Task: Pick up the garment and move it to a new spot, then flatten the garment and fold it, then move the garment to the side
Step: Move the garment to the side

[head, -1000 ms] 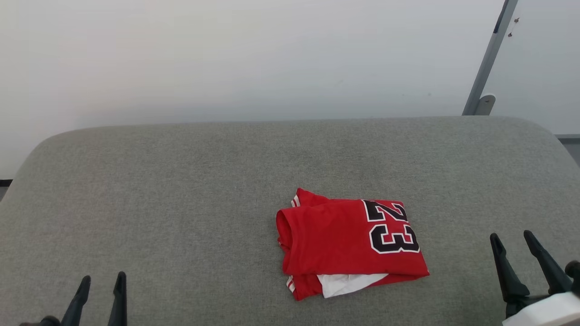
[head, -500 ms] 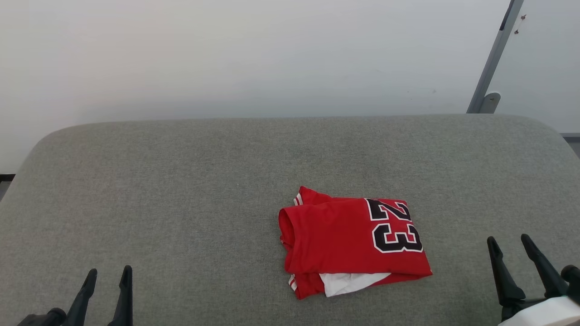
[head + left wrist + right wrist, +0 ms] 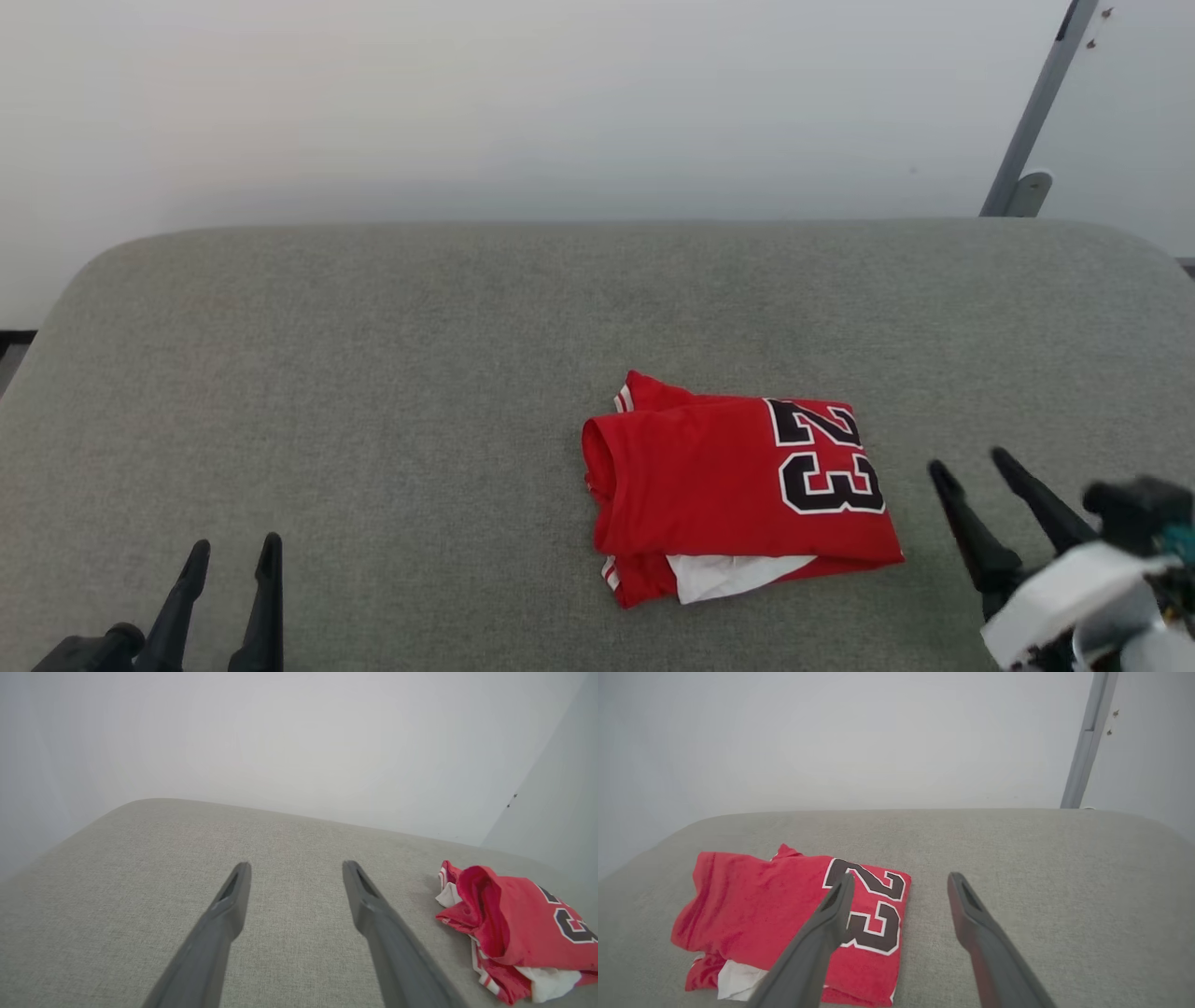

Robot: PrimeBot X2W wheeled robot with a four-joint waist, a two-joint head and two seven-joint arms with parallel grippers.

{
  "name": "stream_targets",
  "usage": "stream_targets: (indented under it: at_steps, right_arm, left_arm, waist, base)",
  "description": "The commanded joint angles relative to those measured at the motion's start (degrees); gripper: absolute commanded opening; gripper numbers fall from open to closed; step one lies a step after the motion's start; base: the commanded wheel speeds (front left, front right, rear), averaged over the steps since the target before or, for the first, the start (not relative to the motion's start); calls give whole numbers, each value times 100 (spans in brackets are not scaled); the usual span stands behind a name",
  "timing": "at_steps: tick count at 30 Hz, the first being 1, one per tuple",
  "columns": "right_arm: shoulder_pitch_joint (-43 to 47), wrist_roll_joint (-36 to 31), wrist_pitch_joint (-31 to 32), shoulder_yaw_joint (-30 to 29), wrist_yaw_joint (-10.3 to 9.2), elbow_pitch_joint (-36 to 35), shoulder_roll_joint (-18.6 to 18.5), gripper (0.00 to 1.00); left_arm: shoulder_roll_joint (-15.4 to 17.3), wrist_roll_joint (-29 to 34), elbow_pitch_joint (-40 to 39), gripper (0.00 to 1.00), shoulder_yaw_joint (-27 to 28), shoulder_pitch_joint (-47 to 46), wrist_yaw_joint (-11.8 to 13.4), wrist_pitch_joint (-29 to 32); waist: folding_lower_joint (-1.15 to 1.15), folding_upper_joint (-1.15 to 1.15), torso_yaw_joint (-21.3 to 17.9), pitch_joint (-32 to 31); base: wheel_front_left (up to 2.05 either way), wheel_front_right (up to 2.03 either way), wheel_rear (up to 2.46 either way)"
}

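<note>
While the folded shirt [image 3: 738,499] lies right of centre on the grey padded bench [image 3: 373,373], both arms hover at the near edge. It's a compact red bundle, the black-and-white 23 facing up at its right end, a white scrap poking out along the near edge and striped trim showing at the left corners. The right gripper [image 3: 969,461] hangs just beside the shirt's right end, fingers spread wide and holding nothing, with a strip of bench fabric between it and the cloth. From the right wrist, that gripper [image 3: 901,877] has one finger crossing in front of the number on the shirt [image 3: 775,910]; whether it's touching, I can't tell. The left gripper [image 3: 235,543] is well apart at the lower left, fingers also spread, nothing in them. Its wrist view shows it [image 3: 296,865] above bare fabric, the shirt [image 3: 514,933] off to the side. Behind the bench there's a pale wall [image 3: 467,93] and a slanted grey post [image 3: 1036,112] at the far right corner.
</note>
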Motion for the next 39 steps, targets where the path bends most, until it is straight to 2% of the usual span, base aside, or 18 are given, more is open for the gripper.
stream_targets:
  at_steps: [1, 12, 22, 27, 35, 36, 37, 39]
  right_arm:
    - [-178, 151, 189, 138, -4, 49, -113, 100]
    - [-1570, 1265, 2311, 1355, -4, 333, -1012, 100]
    - [-2164, 1836, 3747, 1887, -4, 679, -1371, 100]
    - [-2398, 2046, 4375, 2129, -4, 957, -1276, 100]
    - [-2449, 2419, 5108, 2481, -2, 1785, -621, 100]
    - [-2464, 2421, 5161, 2543, 0, 1800, -570, 97]
    - [-2488, 2395, 5141, 2582, 6, 1783, -548, 0]
    - [-2535, 2425, 5088, 2615, 17, 1742, -568, 0]
  left_arm:
    - [2, 3, -20, 100, -28, -58, -20, -26]
    - [-19, -110, 62, 100, -445, -505, -20, -26]
    - [-72, -179, 191, 100, -742, -838, -20, -26]
    - [-73, -228, 267, 100, -874, -981, -20, -26]
    - [-89, -277, 352, 100, -1000, -1105, -20, -26]
    - [-89, -290, 366, 100, -1007, -1110, -20, -26]
    - [-91, -294, 374, 100, -1018, -1122, -20, -26]
    - [-92, -312, 402, 100, -1025, -1142, -20, -26]
  waist:
    - [0, 0, 47, 66]
    - [0, 0, 456, 713]
    - [0, 0, 804, 1068]
    - [0, 0, 938, 1187]
    - [0, 0, 1073, 1270]
    - [0, 0, 1081, 1276]
    - [0, 0, 1088, 1285]
    - [0, 0, 1088, 1297]
  base:
    - [0, 0, 0]
    - [0, 0, 0]
    - [0, 0, 0]
    - [0, 0, 0]
    - [0, 0, 0]
    - [0, 0, 0]
    - [0, 0, 0]
    - [0, 0, 0]
